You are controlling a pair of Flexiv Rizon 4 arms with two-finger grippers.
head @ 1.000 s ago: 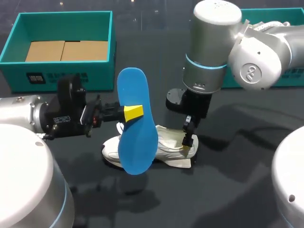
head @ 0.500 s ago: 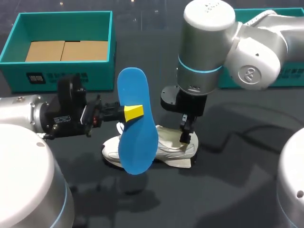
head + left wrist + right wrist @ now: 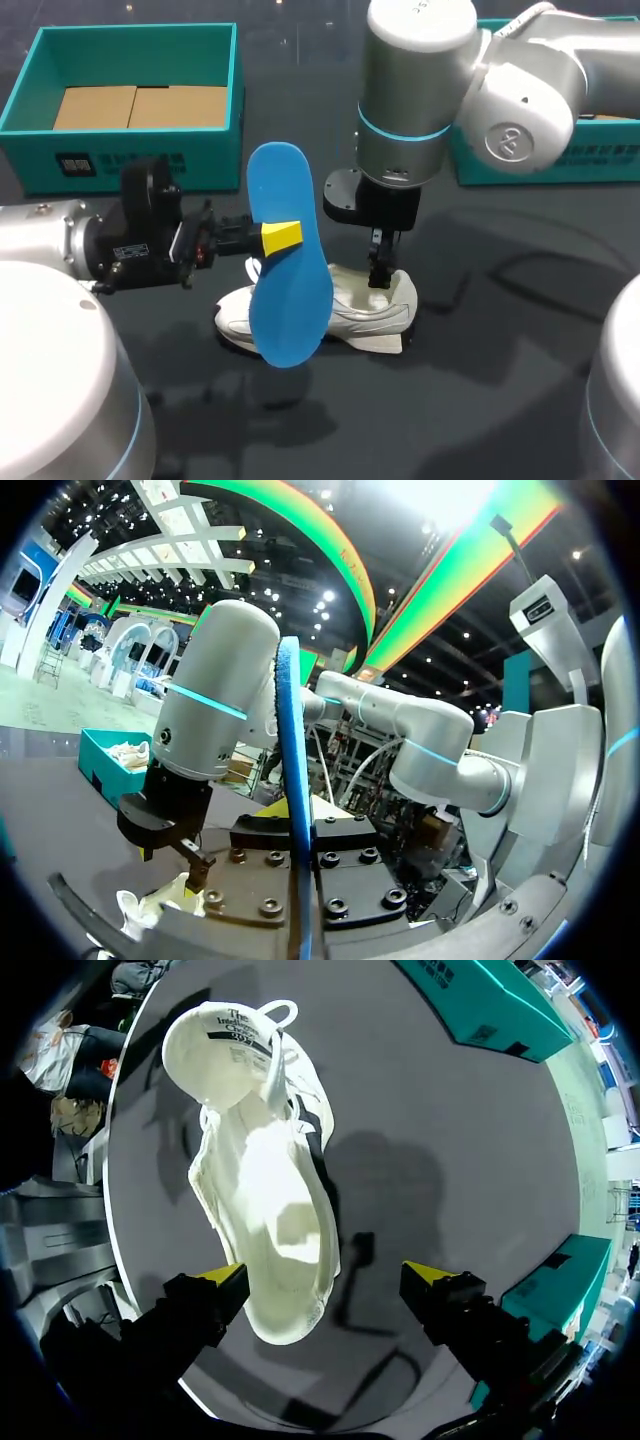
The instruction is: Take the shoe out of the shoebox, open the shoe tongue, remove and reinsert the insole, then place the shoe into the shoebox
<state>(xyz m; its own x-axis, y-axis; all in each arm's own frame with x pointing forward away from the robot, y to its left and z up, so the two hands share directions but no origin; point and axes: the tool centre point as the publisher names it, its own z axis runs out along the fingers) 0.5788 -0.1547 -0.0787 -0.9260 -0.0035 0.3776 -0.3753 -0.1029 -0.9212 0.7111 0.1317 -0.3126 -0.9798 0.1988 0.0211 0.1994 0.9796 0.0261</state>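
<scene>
A blue insole [image 3: 290, 290] stands upright above the table, with my left gripper [image 3: 281, 236] shut on its middle. In the left wrist view the insole [image 3: 293, 780] shows edge-on between the fingers. The white shoe [image 3: 352, 312] lies on the dark table behind the insole. My right gripper [image 3: 380, 268] hangs just over the shoe's right end, pointing down. In the right wrist view the shoe [image 3: 262, 1185] lies lengthwise ahead of the right gripper [image 3: 325, 1275]. Its fingers are open, its near end sits between the yellow tips, and its lace loop is at the far end.
A teal shoebox [image 3: 35, 70] with a cardboard liner stands at the back left. Another teal box [image 3: 505, 160] is at the back right, partly behind my right arm. Dark tabletop [image 3: 480, 390] stretches in front of and to the right of the shoe.
My right arm has swung left, carrying its open gripper from the shoe's right edge to above the shoe. The left arm and the insole have stayed put.
</scene>
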